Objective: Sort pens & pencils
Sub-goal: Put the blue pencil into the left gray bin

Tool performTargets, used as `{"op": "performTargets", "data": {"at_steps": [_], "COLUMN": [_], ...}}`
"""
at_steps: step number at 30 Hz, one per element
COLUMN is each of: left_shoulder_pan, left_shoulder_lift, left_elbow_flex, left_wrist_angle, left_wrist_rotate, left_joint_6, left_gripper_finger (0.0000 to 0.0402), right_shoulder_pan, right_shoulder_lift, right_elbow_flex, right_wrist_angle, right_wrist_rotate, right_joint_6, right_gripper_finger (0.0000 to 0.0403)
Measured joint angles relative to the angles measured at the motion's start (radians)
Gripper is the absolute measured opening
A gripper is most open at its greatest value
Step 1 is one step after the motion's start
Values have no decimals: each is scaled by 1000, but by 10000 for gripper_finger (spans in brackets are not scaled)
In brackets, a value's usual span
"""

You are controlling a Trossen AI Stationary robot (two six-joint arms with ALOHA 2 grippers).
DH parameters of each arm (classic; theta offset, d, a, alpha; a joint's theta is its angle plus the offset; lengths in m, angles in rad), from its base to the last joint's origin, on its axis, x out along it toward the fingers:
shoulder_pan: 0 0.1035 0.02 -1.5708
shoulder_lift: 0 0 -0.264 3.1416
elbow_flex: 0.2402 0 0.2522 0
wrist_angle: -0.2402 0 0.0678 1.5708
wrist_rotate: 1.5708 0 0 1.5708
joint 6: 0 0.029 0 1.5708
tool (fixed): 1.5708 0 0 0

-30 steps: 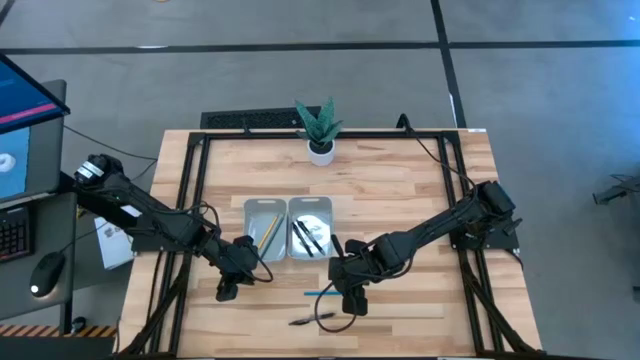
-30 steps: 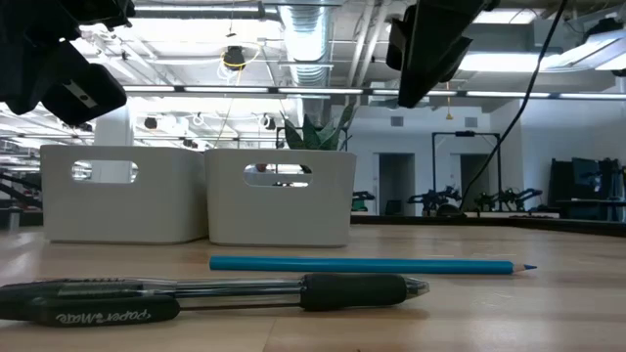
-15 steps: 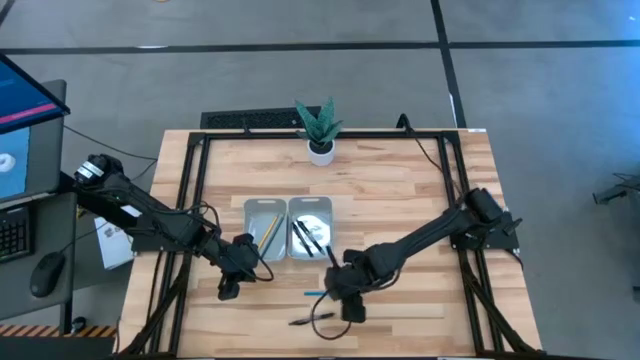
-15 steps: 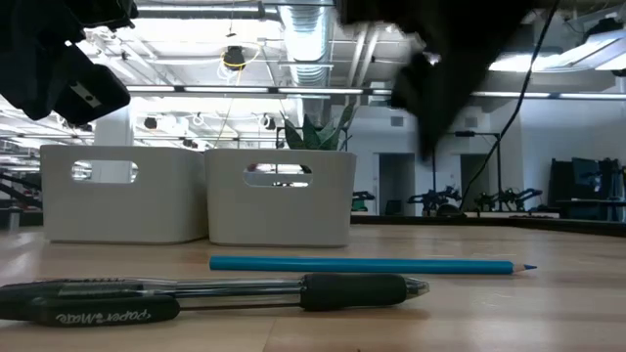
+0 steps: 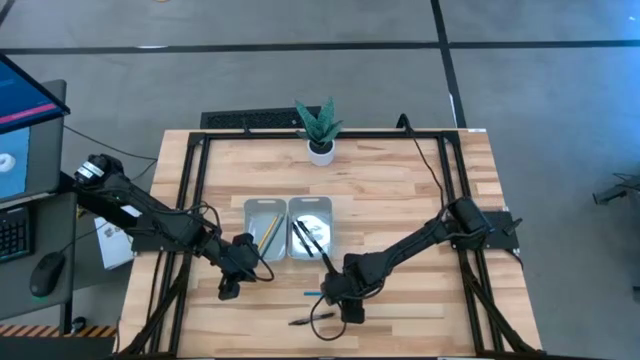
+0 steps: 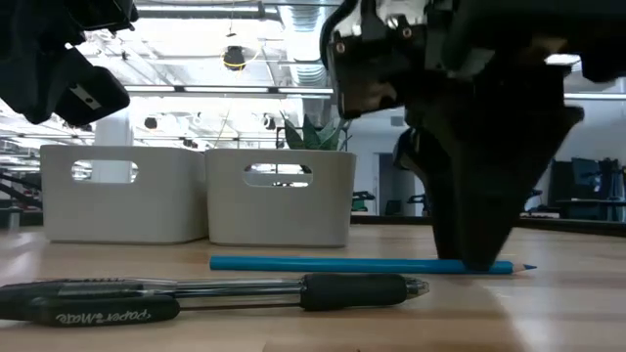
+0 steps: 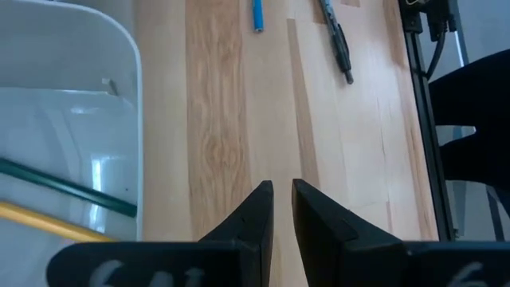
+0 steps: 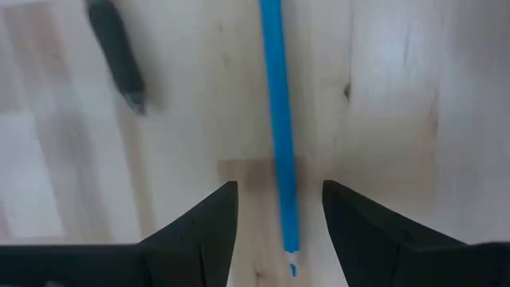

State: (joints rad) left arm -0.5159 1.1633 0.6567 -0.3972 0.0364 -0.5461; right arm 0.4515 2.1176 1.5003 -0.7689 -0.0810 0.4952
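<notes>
The bright blue pencil (image 5: pixel 314 294) lies flat on the table near its front edge, and one black pen (image 5: pixel 310 320) lies just in front of it. My right gripper (image 8: pixel 279 188) is open and low over the blue pencil (image 8: pixel 276 104), one finger on each side close to its pointed end, touching nothing I can see. The left tray (image 5: pixel 265 228) holds the yellow pencil (image 7: pixel 44 222) and the dark green pencil (image 7: pixel 68 188). Two black pens lie in the right tray (image 5: pixel 311 228). My left gripper (image 5: pixel 228 290) is shut and hovers beside the left tray's near corner.
A potted plant (image 5: pixel 320 130) stands at the table's far edge. Black frame rails (image 5: pixel 192 200) run along both sides of the table. In the low view the two white trays (image 6: pixel 196 196) stand behind the pencil and the pen (image 6: pixel 196 296). Bare wood stretches to the right.
My right gripper has moved a little toward the table's near edge and come down onto the blue pencil's pointed end, so that its fingers now stand on either side of it. The pencil and the pen have stayed where they were.
</notes>
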Motion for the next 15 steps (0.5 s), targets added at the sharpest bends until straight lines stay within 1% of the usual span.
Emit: {"op": "performTargets", "data": {"at_steps": [6,9,15], "left_shoulder_pan": [0,0,0], "left_shoulder_lift": [0,0,0], "left_elbow_flex": [0,0,0], "left_wrist_angle": [6,8,7], "left_wrist_rotate": [-11,-23,-23], "left_joint_6": [0,0,0], "left_gripper_finger": [38,38,38], "right_shoulder_pan": [-3,-3,12], "right_shoulder_lift": [0,0,0], "right_elbow_flex": [0,0,0], "right_wrist_angle": [13,49,135], "right_wrist_rotate": [11,11,4], "right_joint_6": [3,29,25], "right_gripper_finger": [205,205,205]}}
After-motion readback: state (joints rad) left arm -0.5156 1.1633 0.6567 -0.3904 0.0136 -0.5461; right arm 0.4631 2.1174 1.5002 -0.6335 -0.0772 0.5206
